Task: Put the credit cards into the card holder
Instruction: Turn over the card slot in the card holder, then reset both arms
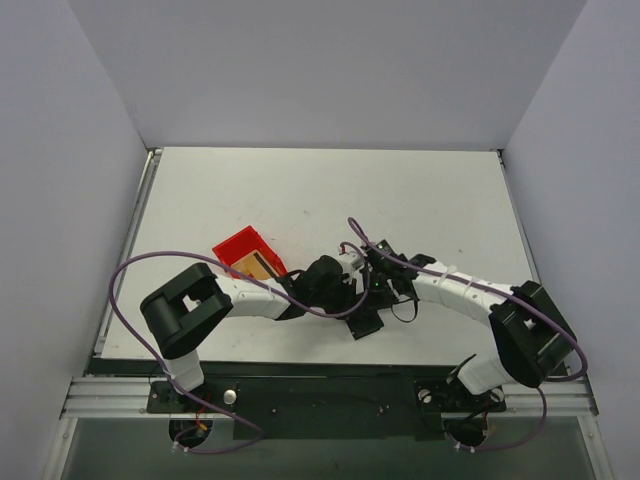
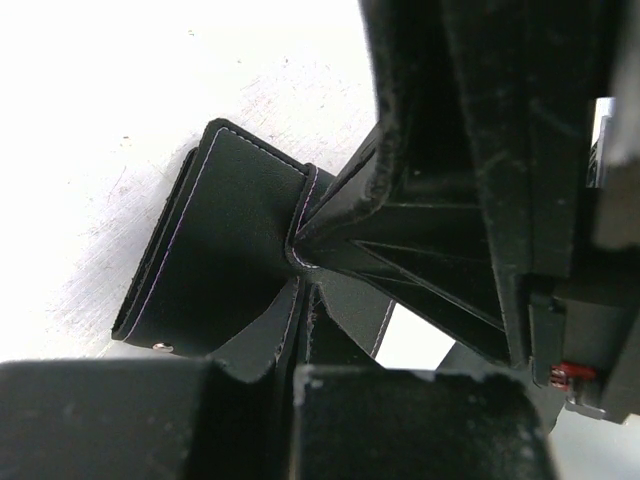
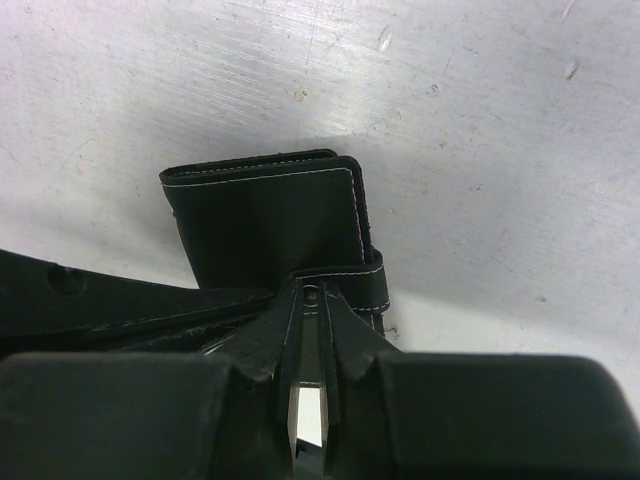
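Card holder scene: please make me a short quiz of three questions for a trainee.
1. True or false: the left gripper and the right gripper are both shut on the card holder.
2. In the top view, where do the credit cards show? A: in the red bin; B: stacked on the card holder; C: clamped in the left gripper.
3. Fill in: the card holder's silver stud shows in the ___ wrist view.
Key: 1 true; 2 A; 3 left.
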Motion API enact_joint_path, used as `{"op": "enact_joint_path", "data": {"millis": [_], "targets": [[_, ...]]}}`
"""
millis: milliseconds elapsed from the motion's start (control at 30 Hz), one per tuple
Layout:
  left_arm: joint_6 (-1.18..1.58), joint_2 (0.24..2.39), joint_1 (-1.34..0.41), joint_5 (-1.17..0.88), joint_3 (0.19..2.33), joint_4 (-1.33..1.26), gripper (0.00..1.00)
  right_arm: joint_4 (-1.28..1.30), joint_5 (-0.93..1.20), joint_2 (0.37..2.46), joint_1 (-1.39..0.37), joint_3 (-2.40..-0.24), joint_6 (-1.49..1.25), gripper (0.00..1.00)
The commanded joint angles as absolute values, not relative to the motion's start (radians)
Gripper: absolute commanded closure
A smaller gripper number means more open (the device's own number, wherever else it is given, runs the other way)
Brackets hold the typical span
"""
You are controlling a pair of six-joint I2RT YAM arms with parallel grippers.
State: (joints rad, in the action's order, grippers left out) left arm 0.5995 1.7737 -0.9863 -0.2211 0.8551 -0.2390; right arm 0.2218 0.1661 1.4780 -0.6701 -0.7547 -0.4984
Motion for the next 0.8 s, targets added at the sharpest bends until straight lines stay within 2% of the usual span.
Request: {"op": "enact_joint_path", "data": {"millis": [0,133,333,467,533,667,700,767], "targets": [[0.597,1.778,-0.989,-0.226,0.856,-0.261,1.0,0.187,0.114,1.447,-0.701,-0.669,-0.532,1.0],[0.591,1.72,-0.988,-0.204,0.867,-0.232,1.0,0.097,0.106,1.289,-0.677,-0.638,-0.557,0.95],[0.56,1.596,-0.98,-0.114,0.902,-0.118,1.0,0.009,0.094,1.07,-0.603,-0.569,-0.598,0.77],[0.551,1.501,-0.968,0.038,0.9,-0.01,1.0,0.032,0.061,0.968,-0.552,-0.522,-0.598,0.66],[0.56,1.444,-0.953,0.121,0.888,0.061,0.96,0.069,0.035,0.934,-0.535,-0.512,-0.588,0.61],[0.569,1.303,-0.92,0.261,0.841,0.139,0.73,0.141,-0.029,0.867,-0.534,-0.508,-0.562,0.46],[0.568,1.257,-0.914,0.299,0.827,0.162,0.52,0.149,-0.038,0.858,-0.534,-0.508,-0.561,0.43],[0.568,1.194,-0.888,0.343,0.81,0.207,0.34,0.172,-0.06,0.815,-0.535,-0.503,-0.555,0.31]]}}
